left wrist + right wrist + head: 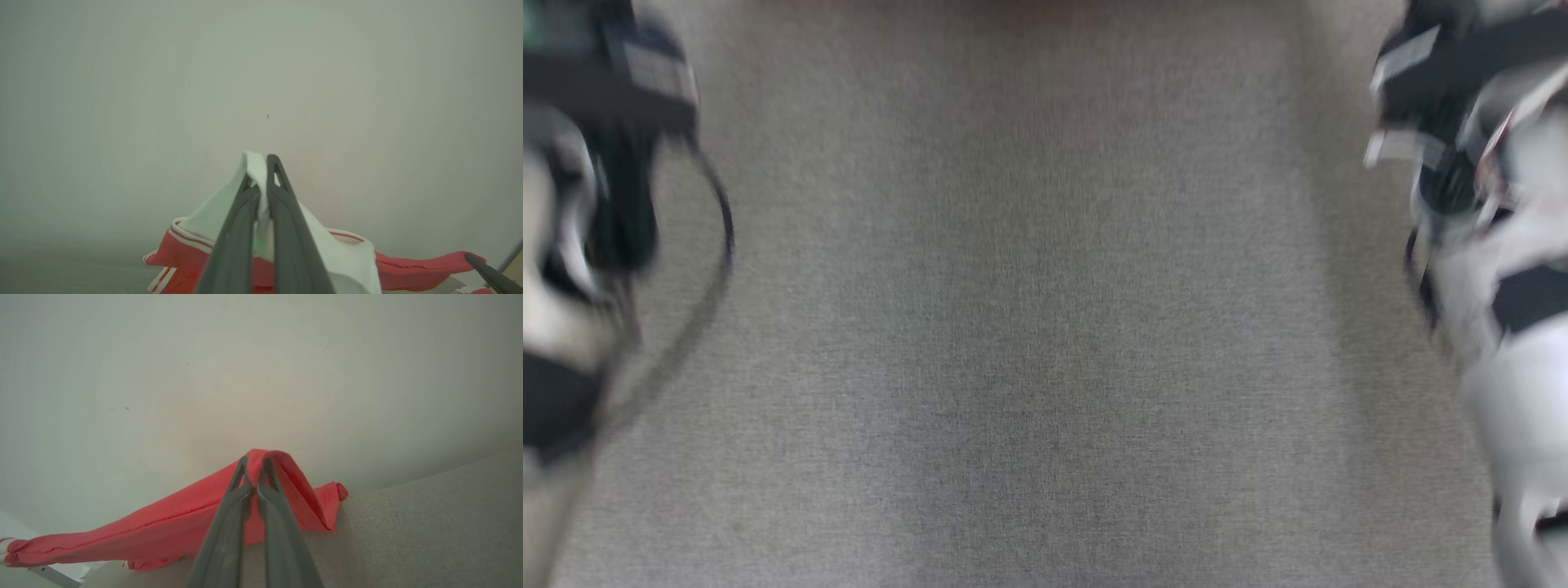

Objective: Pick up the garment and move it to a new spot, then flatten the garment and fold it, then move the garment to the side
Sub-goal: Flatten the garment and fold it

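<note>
Left gripper (pixel 260 169) clenched on the white edge of the garment (pixel 408 267), cloth trailing to 4 o'clock. Right gripper (pixel 255 462) pinching its red edge, cloth running to 8 o'clock. Two-point hold, probably to spread it flat over the grey surface (pixel 1045 327).

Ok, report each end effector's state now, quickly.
Left end effector: closed on the garment, white part.
Right end effector: closed on its red edge.

Head view smeared by motion blur; the 2 wrist views soft, evenly lit, perhaps hazy.
</note>
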You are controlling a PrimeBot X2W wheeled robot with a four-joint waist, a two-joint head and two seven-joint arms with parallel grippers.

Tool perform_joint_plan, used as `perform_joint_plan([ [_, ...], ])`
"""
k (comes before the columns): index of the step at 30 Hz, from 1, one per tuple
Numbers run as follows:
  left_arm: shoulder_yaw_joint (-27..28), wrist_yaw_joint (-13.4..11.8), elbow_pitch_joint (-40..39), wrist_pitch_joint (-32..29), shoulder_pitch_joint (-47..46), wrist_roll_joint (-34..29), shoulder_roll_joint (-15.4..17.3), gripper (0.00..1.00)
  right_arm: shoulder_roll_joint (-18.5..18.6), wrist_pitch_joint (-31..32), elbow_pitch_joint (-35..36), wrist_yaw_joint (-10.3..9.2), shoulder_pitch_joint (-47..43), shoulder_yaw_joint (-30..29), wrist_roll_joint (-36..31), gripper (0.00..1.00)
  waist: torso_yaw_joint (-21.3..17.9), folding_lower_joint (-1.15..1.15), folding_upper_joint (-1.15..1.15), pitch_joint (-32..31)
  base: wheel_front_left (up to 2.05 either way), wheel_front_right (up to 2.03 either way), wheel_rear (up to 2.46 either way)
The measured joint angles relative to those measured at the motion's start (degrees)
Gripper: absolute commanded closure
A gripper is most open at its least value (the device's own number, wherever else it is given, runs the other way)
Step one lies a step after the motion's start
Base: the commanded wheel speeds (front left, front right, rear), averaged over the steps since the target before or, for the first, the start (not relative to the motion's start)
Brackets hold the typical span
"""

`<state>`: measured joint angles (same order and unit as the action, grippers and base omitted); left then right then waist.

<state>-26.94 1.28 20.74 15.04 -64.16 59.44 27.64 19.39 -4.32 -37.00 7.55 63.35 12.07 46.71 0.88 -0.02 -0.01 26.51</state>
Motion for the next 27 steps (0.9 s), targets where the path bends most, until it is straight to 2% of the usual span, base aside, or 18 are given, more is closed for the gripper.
perform_joint_plan([
  [3, 2.8, -2.2, -6.8, 0.0, 11.7, -0.5, 1.0, 1.0, 0.6, -0.2, 4.6, 0.01, -9.1, 0.0, 0.9, 1.0, -0.2, 0.0, 0.0, -2.4, 0.0, 0.0, 0.0],
  [8, 5.9, -5.6, -16.5, 0.0, 29.9, -1.1, 1.2, 1.0, 0.6, -0.5, 10.4, 0.0, -24.4, -3.6, 2.7, 1.0, -0.3, 0.0, 0.0, -6.6, 0.0, 0.0, 0.0],
  [15, 9.6, -9.6, -25.7, 0.0, 51.2, -1.4, -0.2, 1.0, -1.3, 1.9, 18.3, 0.01, -40.7, -9.3, 1.1, 1.0, -0.3, 0.0, -0.01, -12.0, 0.0, 0.0, 0.0],
  [18, 10.6, -10.4, -27.3, 0.0, 58.2, -1.0, -2.5, 1.0, -2.6, 3.6, 20.7, 0.01, -46.3, -12.6, 0.1, 1.0, -0.2, 0.0, -0.01, -13.8, 0.0, 0.0, 0.0],
  [23, 9.8, -10.1, -27.0, 0.0, 66.1, -2.5, -5.8, 1.0, -5.4, 7.0, 24.5, 0.01, -56.5, -17.3, -2.9, 1.0, 0.3, 0.0, -0.01, -16.8, 0.0, 0.0, 0.0],
  [27, 10.2, -10.3, -25.9, 0.0, 70.9, -3.4, -7.2, 1.0, -7.9, 10.3, 29.0, 0.01, -64.2, -21.3, -5.3, 1.0, 0.7, 0.0, -0.01, -19.2, 0.0, 0.0, 0.0],
])
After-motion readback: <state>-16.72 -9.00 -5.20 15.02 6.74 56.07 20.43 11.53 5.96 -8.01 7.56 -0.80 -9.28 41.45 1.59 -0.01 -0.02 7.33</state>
